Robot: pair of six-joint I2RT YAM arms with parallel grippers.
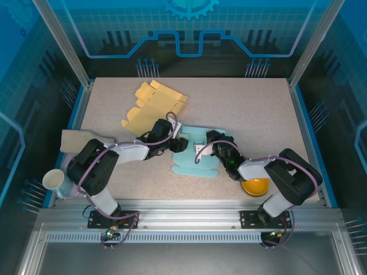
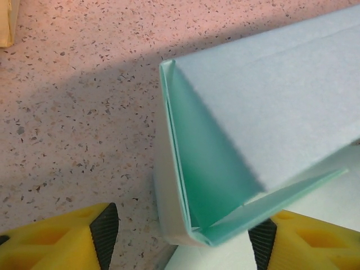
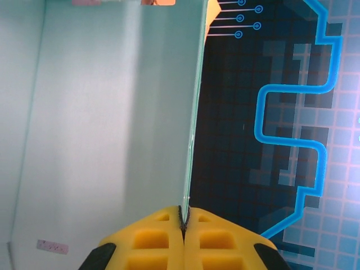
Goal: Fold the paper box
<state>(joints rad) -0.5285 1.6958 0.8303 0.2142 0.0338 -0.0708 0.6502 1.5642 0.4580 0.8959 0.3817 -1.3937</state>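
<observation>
A: A speckled beige table (image 1: 258, 114) is seen inside a blue-lit enclosure (image 1: 189, 34). Where on it is the work placed?

B: The light-blue paper box (image 1: 195, 167) is found about the middle of the table, toward its near edge. Some flaps are spread flat, while one wall and a corner fold are stood up.

A: How is it held?

B: The right gripper (image 3: 183, 216) is closed on the top edge of the upright wall, the panel pinched between its yellow fingers (image 3: 152, 236). The left gripper (image 2: 183, 239) is spread wide, with the raised corner set between its pads (image 2: 104, 229); bare table is seen between that pad and the card, and contact on the other side cannot be made out.

A: Which step is judged to be in hand?

B: The raising of the walls, it is thought; the corner is creased but not locked.

A: What is called for next?

B: The wall should be held upright while the corner is closed on by the left gripper and its flap tucked inward. Thin card could be crushed by too hard a squeeze.

A: And elsewhere on the table?

B: A yellow cardboard blank (image 1: 150, 106) is laid at its far left part, close to the box; an orange bowl (image 1: 256, 187) is set at its near right edge
</observation>
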